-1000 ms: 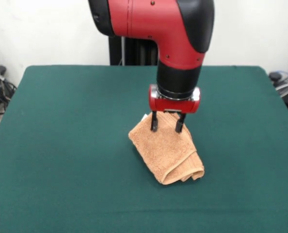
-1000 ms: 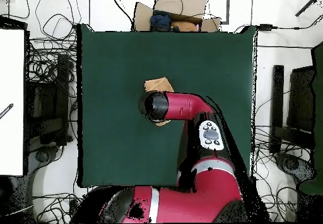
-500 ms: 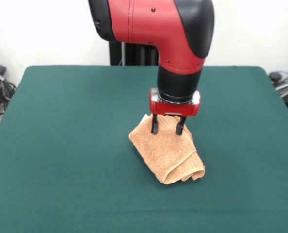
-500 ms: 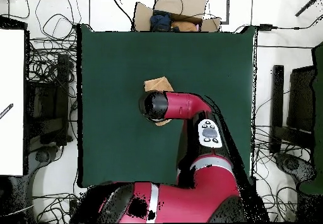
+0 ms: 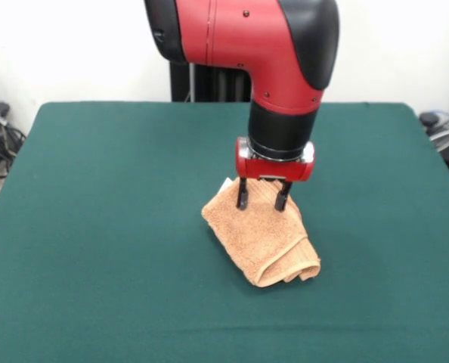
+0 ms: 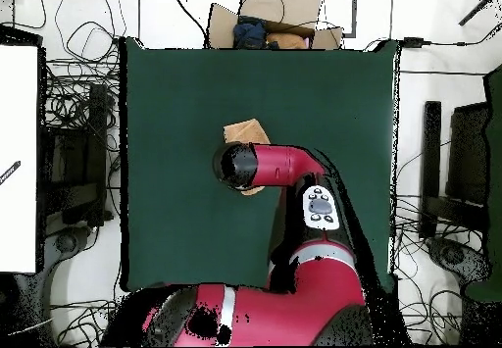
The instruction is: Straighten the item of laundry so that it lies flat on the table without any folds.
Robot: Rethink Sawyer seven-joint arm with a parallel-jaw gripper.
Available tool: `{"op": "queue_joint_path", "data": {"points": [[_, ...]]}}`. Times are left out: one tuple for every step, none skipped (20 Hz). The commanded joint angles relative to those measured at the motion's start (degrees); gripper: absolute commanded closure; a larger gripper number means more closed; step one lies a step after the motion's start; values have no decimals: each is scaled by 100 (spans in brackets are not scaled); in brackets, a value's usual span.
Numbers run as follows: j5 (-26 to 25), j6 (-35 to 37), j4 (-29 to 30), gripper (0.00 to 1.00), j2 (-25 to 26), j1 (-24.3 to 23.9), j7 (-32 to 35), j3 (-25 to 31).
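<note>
Since the earlier frames the arm (image 5: 277, 68) has drifted slightly toward 3 o'clock in the front view, and the overhead view shows its elbow swinging round; the towel has not visibly changed shape.

The counter (image 5: 96, 227) is a broad green field, and the towel (image 5: 258, 242) lies just right of its centre in the front view, well clear of every edge. It is still doubled over: a thick rolled fold sits at its 5 o'clock corner, and a sliver of white tag shows at 10 o'clock.

The hand (image 5: 262, 203) hangs over the towel's 12 o'clock edge with its two fingers (image 5: 242, 198) spread apart and nothing held; whether the tips touch the terry cannot be told. In the overhead view the arm hides most of the cloth, leaving a part (image 6: 247, 131) showing above it and a smaller piece below.

The main risk, as I judge it, is closing on both layers at once, so that a pull drags the whole bundle across the felt instead of opening it. A shallow pinch could also slip off the pile, and a pull toward 5 o'clock would tighten the roll.
</note>
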Motion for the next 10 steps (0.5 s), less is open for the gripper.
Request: {"op": "queue_joint_path", "data": {"points": [[-114,-826,388,0,347,152,1045,44],[-68,-793,427,0,326,129,1031,77],[-41,-750,430,0,324,114,1018,90],[-13,-706,433,0,323,99,1005,104],[19,-650,406,0,332,86,1004,112],[44,-626,428,0,322,68,1012,127],[49,-611,420,0,332,34,980,157],[59,-598,432,0,327,19,975,166],[57,-589,422,0,335,-7,935,199],[71,-549,432,0,339,-15,935,201]]}}
